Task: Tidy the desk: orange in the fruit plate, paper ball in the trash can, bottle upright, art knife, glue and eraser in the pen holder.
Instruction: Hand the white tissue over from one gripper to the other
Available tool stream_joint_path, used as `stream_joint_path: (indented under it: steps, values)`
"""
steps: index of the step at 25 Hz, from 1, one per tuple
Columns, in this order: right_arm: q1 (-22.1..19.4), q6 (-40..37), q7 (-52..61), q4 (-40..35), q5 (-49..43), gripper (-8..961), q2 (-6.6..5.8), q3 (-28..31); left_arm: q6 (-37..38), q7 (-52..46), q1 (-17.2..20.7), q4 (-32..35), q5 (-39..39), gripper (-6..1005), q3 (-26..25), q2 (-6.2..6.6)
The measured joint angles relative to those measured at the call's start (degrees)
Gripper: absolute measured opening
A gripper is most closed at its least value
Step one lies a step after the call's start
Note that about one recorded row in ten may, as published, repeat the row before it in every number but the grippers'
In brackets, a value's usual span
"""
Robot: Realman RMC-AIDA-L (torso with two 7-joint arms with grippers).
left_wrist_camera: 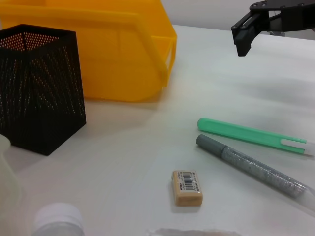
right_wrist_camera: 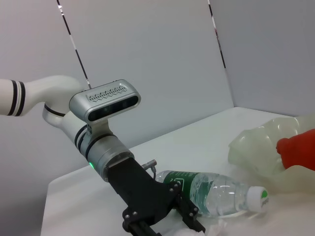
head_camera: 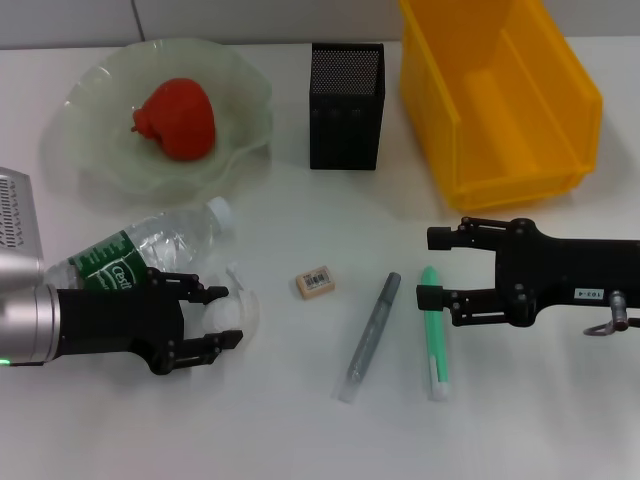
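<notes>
A reddish-orange fruit, the orange (head_camera: 178,120), lies in the green glass fruit plate (head_camera: 240,90). On its side near my left arm rests the clear bottle (head_camera: 140,250). My left gripper (head_camera: 218,318) is open low over the table, a finger on each side of the white paper ball (head_camera: 238,312). On the table lie the eraser (head_camera: 314,282), the grey glue stick (head_camera: 372,335) and the green art knife (head_camera: 433,340). My right gripper (head_camera: 435,268) stands open over the knife's far tip. The black mesh pen holder (head_camera: 346,105) stands behind, beside the yellow trash can (head_camera: 560,90).
The left wrist view shows the eraser (left_wrist_camera: 187,187), glue stick (left_wrist_camera: 256,164), knife (left_wrist_camera: 251,133), pen holder (left_wrist_camera: 39,88), yellow bin (left_wrist_camera: 98,49) and the far-off right gripper (left_wrist_camera: 243,34). The right wrist view shows the bottle (right_wrist_camera: 211,191) and plate (right_wrist_camera: 256,147).
</notes>
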Motion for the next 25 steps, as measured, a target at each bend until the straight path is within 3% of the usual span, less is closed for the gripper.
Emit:
stream_joint_path:
  steps: [4, 12, 20, 25]
  values:
    - [0.0, 0.0, 0.1, 0.0, 0.0, 827, 0.0, 0.1, 0.0, -0.2, -0.1, 0.2, 0.0, 532, 0.0, 0.0]
    - [0.0, 0.0, 0.1, 0.0, 0.0, 827, 0.0, 0.2, 3.5, -0.1, 0.3, 0.8, -3.8, 526, -1.7, 0.09]
    - [-0.9, 0.0, -0.4, 0.1, 0.0, 827, 0.17, 0.2, 7.6, 0.3, 0.5, -0.2, -15.8, 523, -1.9, 0.03]
    - [-2.4, 0.0, -2.1, 0.3, 0.0, 827, 0.44, 0.2, 7.7, 3.7, -3.1, -8.1, -24.8, 521, -1.3, -0.15]
